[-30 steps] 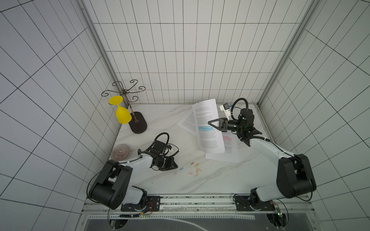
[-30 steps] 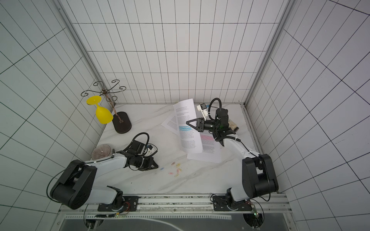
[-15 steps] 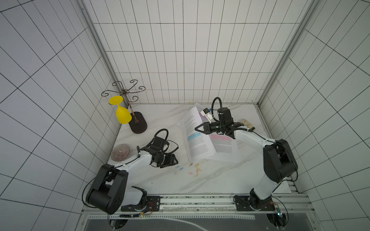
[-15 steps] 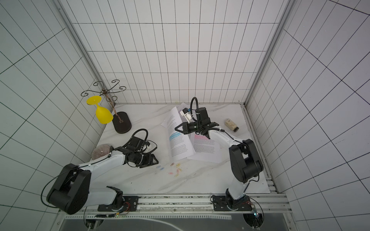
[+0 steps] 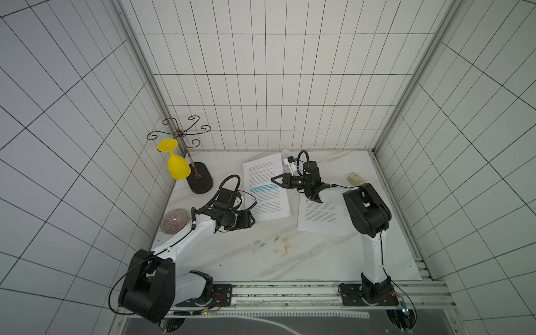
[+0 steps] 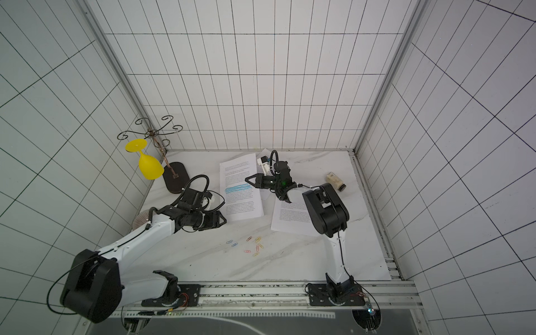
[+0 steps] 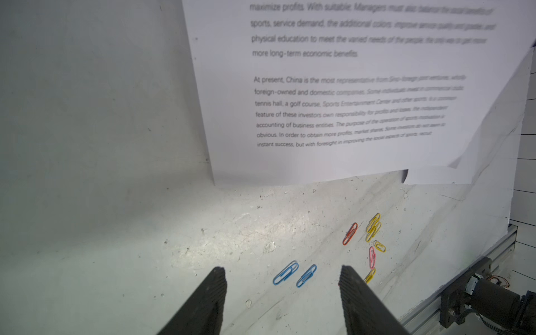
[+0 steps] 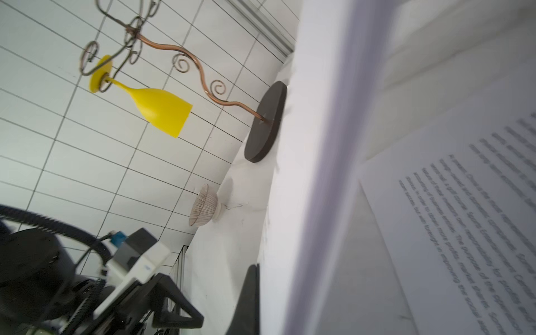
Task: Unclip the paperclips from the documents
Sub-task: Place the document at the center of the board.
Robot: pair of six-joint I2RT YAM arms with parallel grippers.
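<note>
Currently, left gripper (image 7: 282,269) jaws spread wide, empty, over loose coloured wire paperclips (image 5: 280,246) toward front edge of marble tabletop (image 5: 232,266), right gripper (image 5: 275,179) clamped on tilted blue-banded white printed document (image 5: 265,203), mid-surface.

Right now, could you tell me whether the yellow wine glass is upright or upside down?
Upside down: the yellow wine glass hangs by its foot from the wire rack, mouth pointing down.

Paperclips (image 7: 350,233): blue, yellow, orange, pink
Documents (image 5: 265,203): white, black print — one blue band, one pink
Goblet (image 5: 177,168): yellow
Bowl (image 5: 174,221): brown-striped
Table (image 5: 290,269): white marble — grey veins
</note>
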